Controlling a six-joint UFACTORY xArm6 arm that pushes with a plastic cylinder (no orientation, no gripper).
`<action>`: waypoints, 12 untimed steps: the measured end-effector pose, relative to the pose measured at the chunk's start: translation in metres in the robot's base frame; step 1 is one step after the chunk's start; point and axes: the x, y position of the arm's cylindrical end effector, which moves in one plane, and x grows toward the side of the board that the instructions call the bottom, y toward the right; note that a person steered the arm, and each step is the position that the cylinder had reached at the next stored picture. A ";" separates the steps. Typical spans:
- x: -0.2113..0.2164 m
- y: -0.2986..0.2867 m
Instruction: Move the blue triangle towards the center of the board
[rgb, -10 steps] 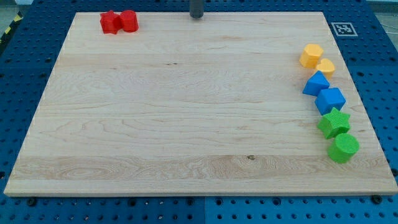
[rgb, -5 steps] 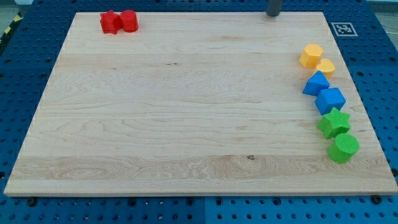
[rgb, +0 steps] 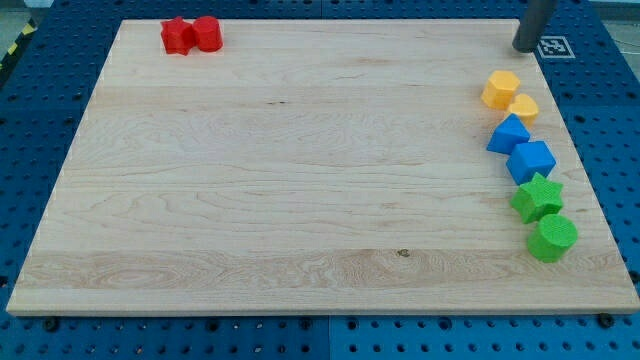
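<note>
The blue triangle (rgb: 509, 134) lies near the board's right edge, in a column of blocks. Right below it sits a second blue block (rgb: 531, 160), touching it. My tip (rgb: 526, 47) is at the board's top right corner, above the column and well apart from the blue triangle, with the two yellow blocks between them. The rod rises out of the view's top.
A yellow hexagon block (rgb: 501, 88) and a yellow block (rgb: 523, 107) lie above the triangle. A green star (rgb: 537, 197) and a green cylinder (rgb: 551, 238) lie below. Two red blocks (rgb: 192, 35) touch at the top left. A marker tag (rgb: 551, 46) is at the corner.
My tip has moved along the board's top edge from the middle to the top right corner. No block has moved.
</note>
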 end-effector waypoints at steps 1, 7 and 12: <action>0.023 0.009; 0.183 0.014; 0.167 -0.055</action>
